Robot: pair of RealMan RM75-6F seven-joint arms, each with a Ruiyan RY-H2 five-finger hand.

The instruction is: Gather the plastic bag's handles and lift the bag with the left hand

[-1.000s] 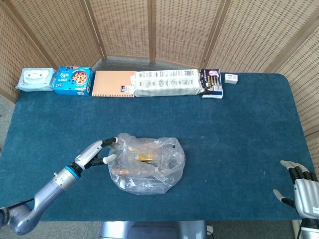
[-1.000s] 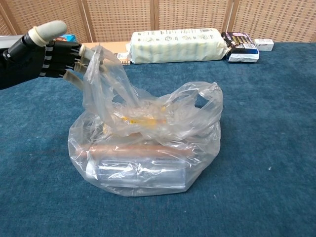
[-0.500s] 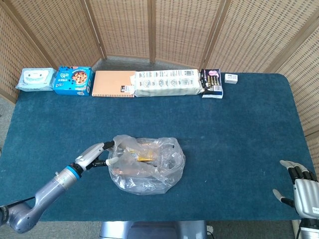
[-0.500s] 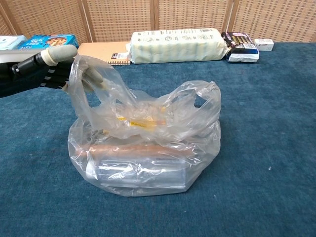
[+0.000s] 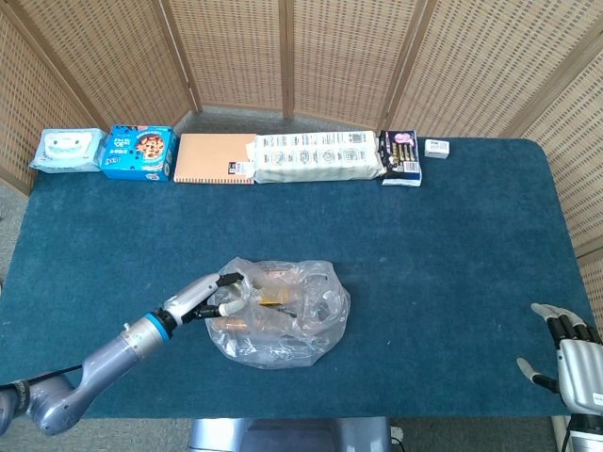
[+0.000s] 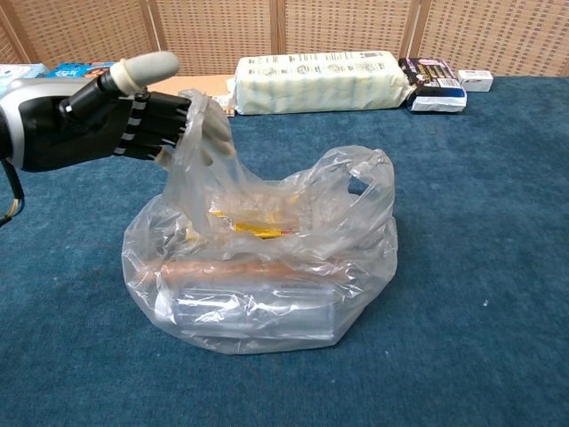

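A clear plastic bag (image 5: pixel 283 320) (image 6: pixel 267 276) sits on the blue table, left of centre, near the front edge. Inside it lie a brown roll (image 6: pixel 222 269) and a yellow packet (image 6: pixel 253 227). My left hand (image 5: pixel 205 298) (image 6: pixel 116 111) is at the bag's left side. Its fingers are tucked into the left handle (image 6: pixel 200 133) and hold that loop up, with the thumb raised above. The bag's right handle (image 6: pixel 360 178) stands loose on the far side, untouched. My right hand (image 5: pixel 570 353) hovers over the table's front right corner, its fingers spread and holding nothing.
Along the back edge stand a wipes pack (image 5: pixel 66 149), a blue cookie box (image 5: pixel 139 153), an orange notebook (image 5: pixel 215 158), a long white pack (image 5: pixel 318 156), a dark box (image 5: pixel 399 157) and a small white box (image 5: pixel 437 147). A wicker screen stands behind the table.
My left hand has moved right, toward the bag's middle, carrying the left handle with it. The bag's body and my right hand have stayed put.
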